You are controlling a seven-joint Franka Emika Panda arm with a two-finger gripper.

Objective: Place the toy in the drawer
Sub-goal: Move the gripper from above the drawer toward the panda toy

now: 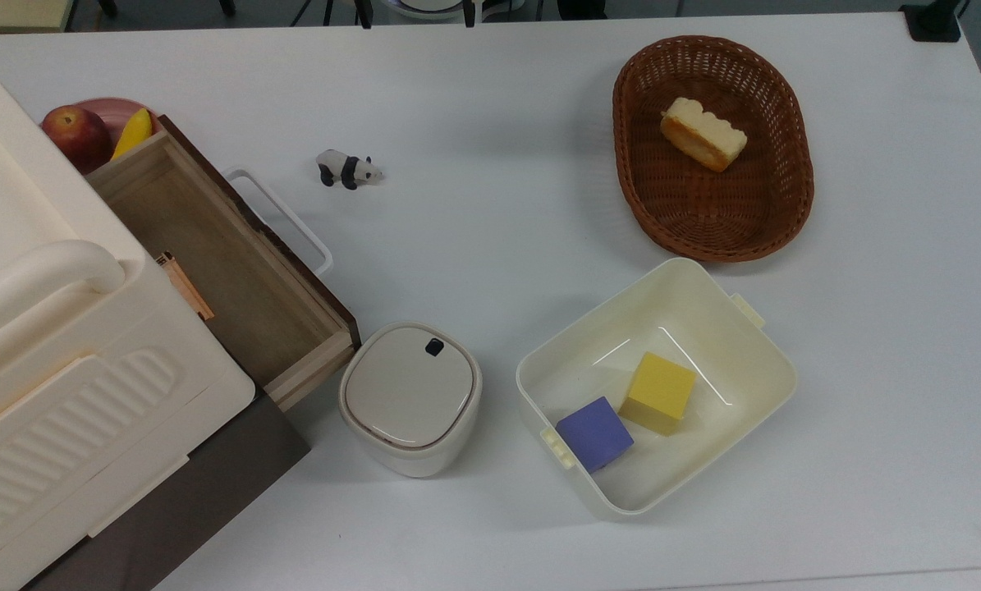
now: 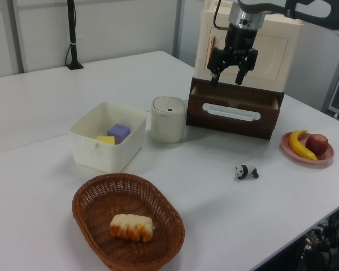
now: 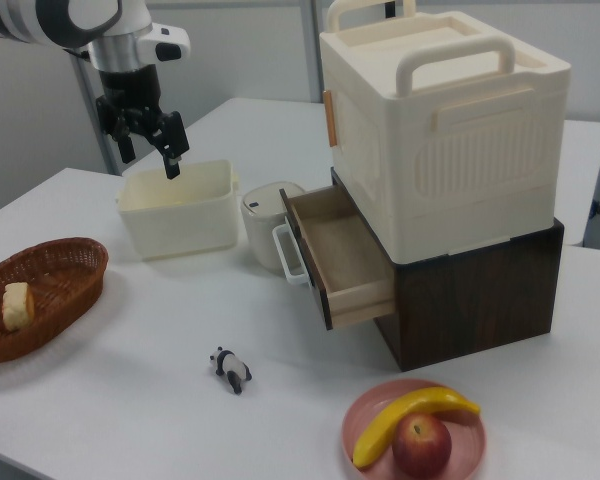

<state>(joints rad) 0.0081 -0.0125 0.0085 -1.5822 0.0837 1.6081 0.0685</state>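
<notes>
White table [image 1: 490,90] bearing, largest first: a cream storage box [image 3: 440,130] stacked on a dark brown cabinet [image 3: 480,290], whose drawer [image 1: 236,271] is pulled out with its white loop handle [image 1: 281,217] toward the open tabletop and its wooden floor bare; a cream plastic bin [image 1: 753,361] holding 1 yellow cube [image 1: 659,391] and 1 purple cube [image 1: 594,432]; an oval wicker basket [image 1: 646,205] with a piece of bread [image 1: 702,133]; a small lidded bin [image 1: 410,398]; a pink plate [image 3: 380,410] with a banana [image 3: 410,415] and an apple [image 3: 421,443]

The gripper [image 2: 233,73] hangs high above the table with its jaws released and nothing between them. The panda toy [image 1: 348,169] stands on bare tabletop, well apart from the gripper and far below it; in the left view it lies down and slightly right of the jaws, out beyond the drawer front. In the top view its long axis runs nearly left to right, head to the top view's right, just off the handle's upper end

The coming move judged: descend to the toy and close across its narrow body. The room behind shows pale walls and a dark stand
</notes>
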